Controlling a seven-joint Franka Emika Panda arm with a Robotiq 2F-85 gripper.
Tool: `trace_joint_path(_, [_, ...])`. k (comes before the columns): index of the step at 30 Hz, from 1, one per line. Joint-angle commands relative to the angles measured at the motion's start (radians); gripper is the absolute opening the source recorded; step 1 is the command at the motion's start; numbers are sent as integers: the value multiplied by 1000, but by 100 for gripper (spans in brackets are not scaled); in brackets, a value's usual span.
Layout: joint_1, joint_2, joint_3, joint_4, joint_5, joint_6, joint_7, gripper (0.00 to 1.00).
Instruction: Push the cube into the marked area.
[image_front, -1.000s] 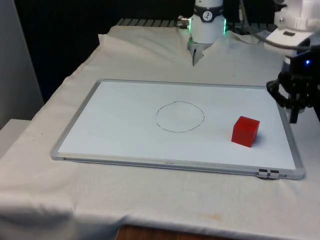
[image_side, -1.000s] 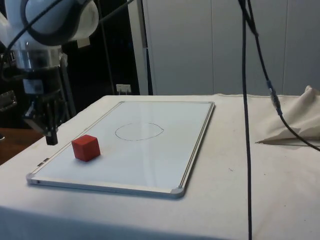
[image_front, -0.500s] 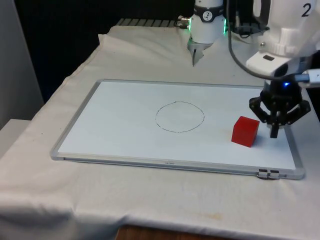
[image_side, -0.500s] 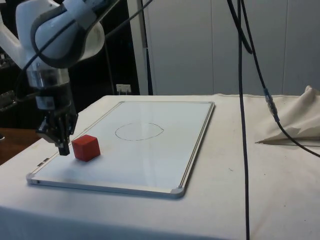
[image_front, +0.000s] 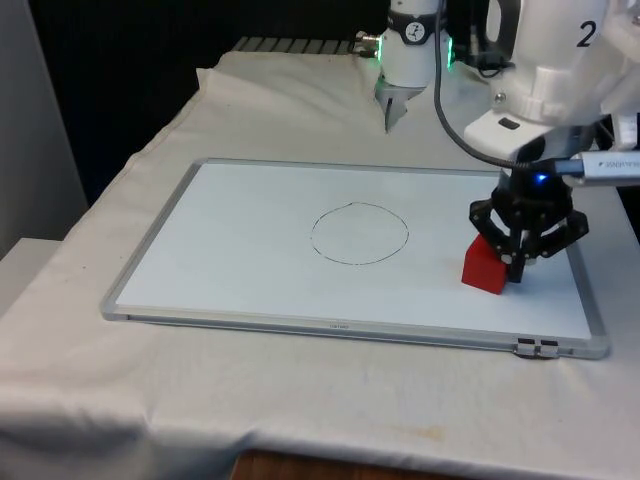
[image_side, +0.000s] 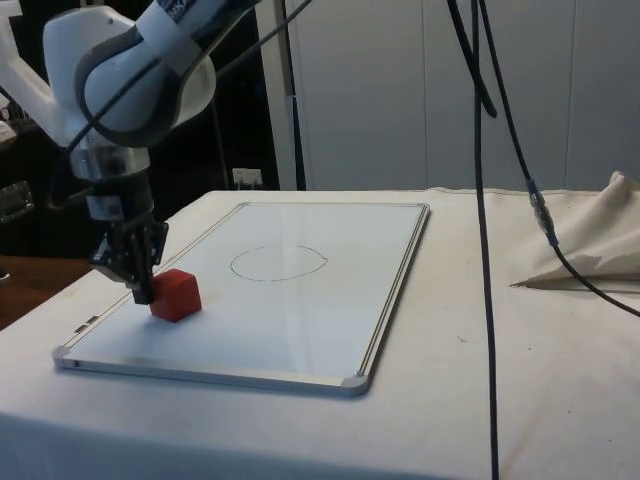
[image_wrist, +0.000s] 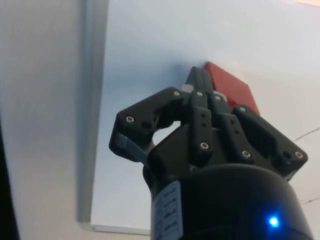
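Black two-finger gripper (image_front: 517, 268), fingers pressed together and gripping nothing, touches the small red cube (image_front: 484, 268) on the white metal-framed whiteboard (image_front: 250, 260), well apart from the hand-drawn circle (image_front: 359, 233).

The cube (image_front: 487, 267) was plain red on every face that showed, without markings. The whiteboard (image_front: 250, 250) beneath it was white, bordered by a pale grey frame (image_front: 150, 245) with darker grey corner pieces at the near edge. The marked area (image_front: 359, 233) was a thin dark line drawn as a rough circle, white inside like the board around it. The gripper (image_front: 518, 268) was black, matt, with small silver screw heads visible in the wrist view. The arm (image_side: 130, 75) was white with black cables. The cloth (image_front: 150, 400) over the worktop was off-white, creased, and faintly speckled at the front view's right.
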Motion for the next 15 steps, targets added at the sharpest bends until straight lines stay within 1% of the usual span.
trace_joint_path(1, [5,-1,-10,-4,-10,-3,9,0])
trace_joint_path(3, [5,-1,-12,-3,-16,-6,12,0])
trace_joint_path(5, [5,-1,-21,-3,-37,-17,19,0])
trace_joint_path(6, [0,0,-11,0,-27,-12,12,0])
trace_joint_path(7, [5,-1,-24,-3,-43,-21,20,0])
trace_joint_path(10, [6,-1,-32,-3,-60,-35,23,0])
trace_joint_path(14, [13,-9,-37,-19,-93,-58,38,0])
trace_joint_path(15, [2,0,-29,-2,-85,-62,29,0])
